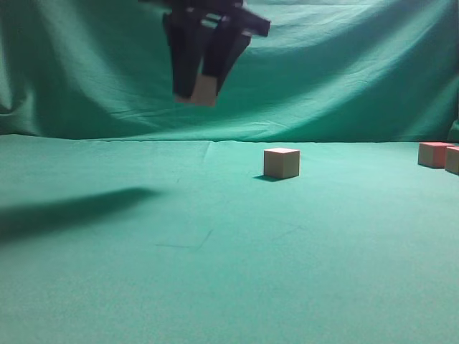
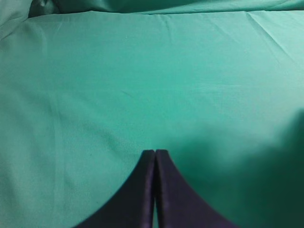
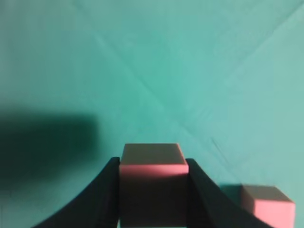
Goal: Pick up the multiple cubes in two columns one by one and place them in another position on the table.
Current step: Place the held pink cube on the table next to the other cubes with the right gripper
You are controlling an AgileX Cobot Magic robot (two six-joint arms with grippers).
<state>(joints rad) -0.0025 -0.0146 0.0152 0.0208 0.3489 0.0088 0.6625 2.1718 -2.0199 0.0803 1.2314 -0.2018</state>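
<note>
Right gripper (image 1: 204, 92): I've got it high above the green table (image 1: 215, 272), jaws clamped on one held cube (image 3: 153, 183).
Left gripper (image 2: 155, 153): fingertips pressed together, nothing in them, over bare cloth.
Lone cube (image 1: 281, 163): sits mid-table.
Two cubes (image 1: 434, 154): far right edge, side by side.

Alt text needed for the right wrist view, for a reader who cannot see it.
The right gripper holds a pinkish-red cube between its black fingers, high above the green cloth table. A second cube lies on the cloth at lower right, and a dark shadow falls across the left side.
</note>
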